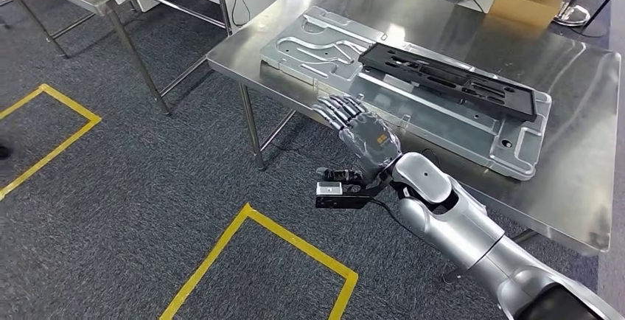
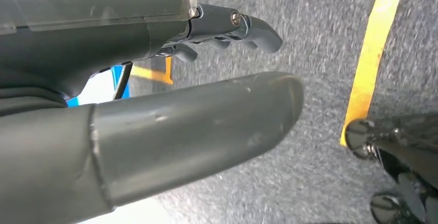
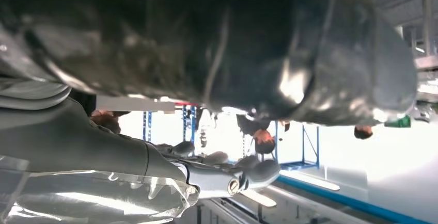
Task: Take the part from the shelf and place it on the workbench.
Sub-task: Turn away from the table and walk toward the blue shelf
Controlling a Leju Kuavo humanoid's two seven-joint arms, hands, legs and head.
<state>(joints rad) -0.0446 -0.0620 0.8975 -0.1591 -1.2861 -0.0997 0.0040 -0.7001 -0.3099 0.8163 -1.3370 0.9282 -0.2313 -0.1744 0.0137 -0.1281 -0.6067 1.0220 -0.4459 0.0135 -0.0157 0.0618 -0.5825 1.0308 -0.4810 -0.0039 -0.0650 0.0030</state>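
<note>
While the silver right arm reaches in from the near right, the right hand (image 1: 361,124) hovers at the near edge of the workbench (image 1: 575,99), its fingers (image 1: 335,108) stretched out side by side and short of the near left rim of the part (image 1: 324,47), a large grey metal plate lying flat on the steel top. Across the plate's far right half sits a long black frame (image 1: 449,80). The right hand neither grips the rim nor rests against it. At the far right stands a cardboard box (image 1: 527,1). Over grey carpet (image 2: 320,53) marked with yellow tape (image 2: 369,59), the left hand (image 2: 155,105) holds nothing, its thumb apart from its fingers (image 2: 258,30).
</note>
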